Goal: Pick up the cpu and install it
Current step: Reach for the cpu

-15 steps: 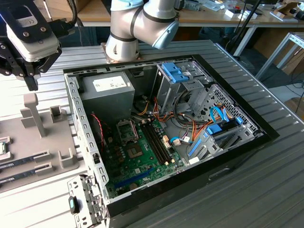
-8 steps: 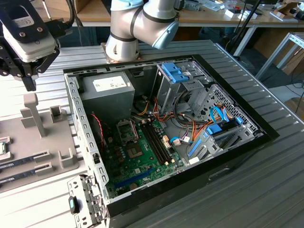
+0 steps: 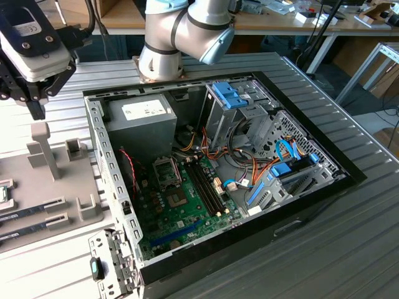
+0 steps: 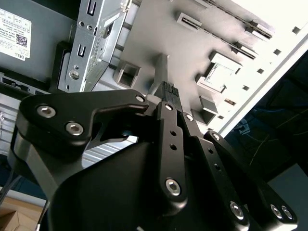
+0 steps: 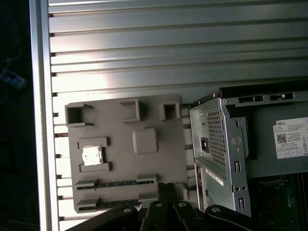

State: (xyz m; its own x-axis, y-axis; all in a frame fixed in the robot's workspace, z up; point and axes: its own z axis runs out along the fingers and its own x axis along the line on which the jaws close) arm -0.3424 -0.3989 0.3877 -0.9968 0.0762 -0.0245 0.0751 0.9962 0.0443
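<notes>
Well away from my gripper (image 5: 167,186), whose fingers are pressed together on nothing, the cpu (image 5: 91,156) lies flat in its grey tray (image 5: 115,139) pocket; light, rigid, fragile underneath, I judge, so I'd pinch its opposite edges

Open computer case (image 3: 249,249) on slatted table (image 3: 349,255). Exterior view: power supply (image 3: 140,121) at case's 11 o'clock, motherboard (image 3: 181,218) at 6 o'clock. Grey holder plate (image 3: 43,187) at case's 9 o'clock, memory sticks (image 3: 31,208) slotted in.

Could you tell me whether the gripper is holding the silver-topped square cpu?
No, in the first wrist view the cpu lies in a recess of the grey tray, apart from the gripper.
</notes>
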